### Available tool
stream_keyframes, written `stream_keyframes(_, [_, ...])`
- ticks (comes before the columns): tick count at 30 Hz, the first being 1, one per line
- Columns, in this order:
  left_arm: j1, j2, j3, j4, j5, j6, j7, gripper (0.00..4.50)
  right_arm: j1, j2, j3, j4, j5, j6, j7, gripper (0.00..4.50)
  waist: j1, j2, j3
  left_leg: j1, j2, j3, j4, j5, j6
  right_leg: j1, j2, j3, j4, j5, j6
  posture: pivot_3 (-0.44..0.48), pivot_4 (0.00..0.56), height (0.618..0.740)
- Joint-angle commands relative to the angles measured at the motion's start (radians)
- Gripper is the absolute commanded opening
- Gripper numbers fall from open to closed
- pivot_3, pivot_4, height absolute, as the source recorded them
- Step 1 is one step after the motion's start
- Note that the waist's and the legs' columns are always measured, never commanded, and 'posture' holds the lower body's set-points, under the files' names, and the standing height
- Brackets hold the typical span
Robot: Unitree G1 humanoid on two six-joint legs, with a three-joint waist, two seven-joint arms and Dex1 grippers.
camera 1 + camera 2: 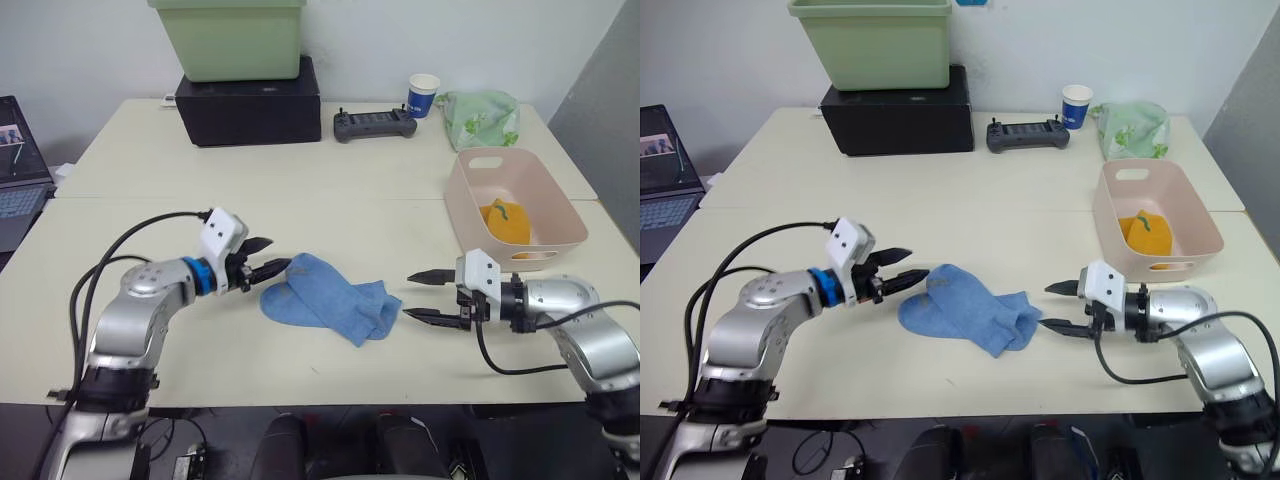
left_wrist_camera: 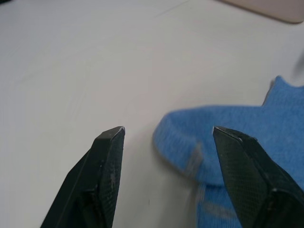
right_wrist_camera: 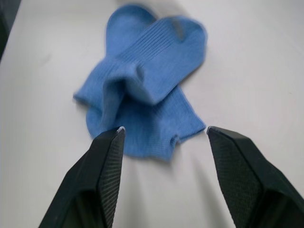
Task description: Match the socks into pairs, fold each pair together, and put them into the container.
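Socks: your two light blue socks [image 1: 328, 302] lie overlapped in one soft heap at the middle of the near table [image 1: 300, 200], ribbed cuffs toward the right arm, rounded toes toward the left arm. A mustard-orange sock bundle [image 1: 506, 223] sits inside the pale pink basket [image 1: 472, 205], which stands on the table's right side, well apart from the blue heap.

Your left gripper [image 1: 266, 268] has its fingers spread apart and holds nothing; one fingertip reaches the heap's toe edge; contact cannot be told. Your right gripper [image 1: 422, 296] is also spread wide and empty, its lower finger just beside the cuff end.

Open table surface surrounds the heap on the near and far sides. The near table edge runs close below both arms. At the far side stand a green tub [image 1: 228, 38] on a black box [image 1: 250, 104], a controller [image 1: 375, 124], a paper cup [image 1: 423, 96] and a green bag [image 1: 481, 119].
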Motion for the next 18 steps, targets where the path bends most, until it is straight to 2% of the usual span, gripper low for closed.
stream_keyframes(1, [-0.108, -0.014, -0.082, 0.165, 0.072, -0.133, -0.043, 2.99, 0.060, 0.080, -0.066, -0.195, 0.159, 0.298, -0.214, 3.00, 0.000, 0.000, 0.000, 0.000, 0.000, 0.000, 0.000, 0.000, 0.000, 0.000, 0.000, 0.001, 0.000, 0.000, 0.000, 0.000, 0.150, 0.740])
stream_keyframes(7, [-0.243, -0.053, -0.189, 0.413, 0.167, -0.309, -0.111, 2.99, 0.074, 0.175, -0.089, -0.318, 0.316, 0.595, -0.402, 3.00, 0.000, 0.000, 0.000, -0.002, -0.001, 0.001, 0.000, 0.000, 0.000, -0.002, 0.002, 0.001, -0.001, 0.000, 0.000, 0.000, 0.150, 0.740])
stream_keyframes(12, [-0.281, -0.067, -0.217, 0.498, 0.198, -0.358, -0.158, 2.99, 0.034, 0.270, -0.100, -0.328, 0.409, 0.727, -0.521, 3.00, -0.002, 0.000, 0.000, -0.002, -0.001, 0.002, 0.000, 0.000, 0.000, -0.004, 0.004, 0.002, -0.001, 0.000, 0.000, 0.000, 0.150, 0.740])
stream_keyframes(15, [-0.291, -0.078, -0.222, 0.522, 0.207, -0.371, -0.172, 2.41, 0.012, 0.288, -0.085, -0.320, 0.427, 0.773, -0.551, 2.40, -0.001, 0.000, 0.000, -0.004, -0.001, 0.001, 0.000, 0.000, 0.000, -0.005, 0.004, 0.001, 0.000, 0.000, 0.000, 0.000, 0.150, 0.740])
stream_keyframes(18, [-0.291, -0.081, -0.225, 0.530, 0.215, -0.380, -0.183, 1.36, -0.008, 0.314, -0.088, -0.304, 0.431, 0.774, -0.580, 1.26, -0.001, 0.000, 0.000, -0.005, -0.001, 0.001, 0.000, 0.000, 0.000, -0.005, 0.003, 0.001, -0.001, 0.000, 0.000, 0.000, 0.150, 0.740])
